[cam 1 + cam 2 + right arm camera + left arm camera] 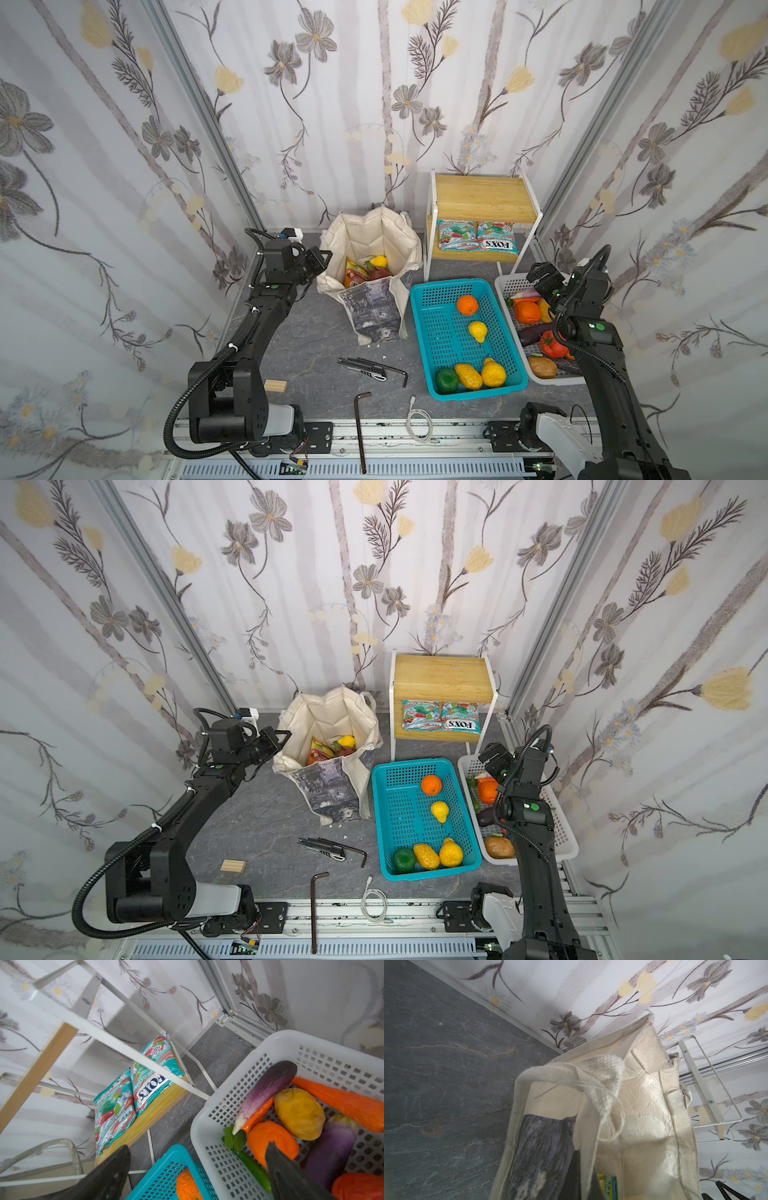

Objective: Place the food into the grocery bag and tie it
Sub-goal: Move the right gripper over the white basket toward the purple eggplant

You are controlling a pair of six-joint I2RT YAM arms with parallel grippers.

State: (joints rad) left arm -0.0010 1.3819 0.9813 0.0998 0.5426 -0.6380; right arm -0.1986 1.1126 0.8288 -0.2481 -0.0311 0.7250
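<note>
The cream grocery bag (374, 243) (328, 719) stands open at the back of the table. A yellow lemon (379, 261) and an orange snack packet (354, 272) lie inside with other food. My left gripper (326, 255) (284, 734) is at the bag's left rim, shut on a cream cloth strip of the bag (588, 1147). My right gripper (538, 276) (198, 1147) hangs open and empty over the back corner of the white basket (507, 286), above an eggplant (268, 1088), carrots and an orange fruit (272, 1142).
A turquoise basket (417, 332) right of the bag holds an orange, lemons (467, 376) and a green fruit. Green packets (476, 241) lie on a wooden shelf (482, 199) behind. Hex keys (360, 428), a knife (361, 368), a cable and a wood block (275, 385) lie in front.
</note>
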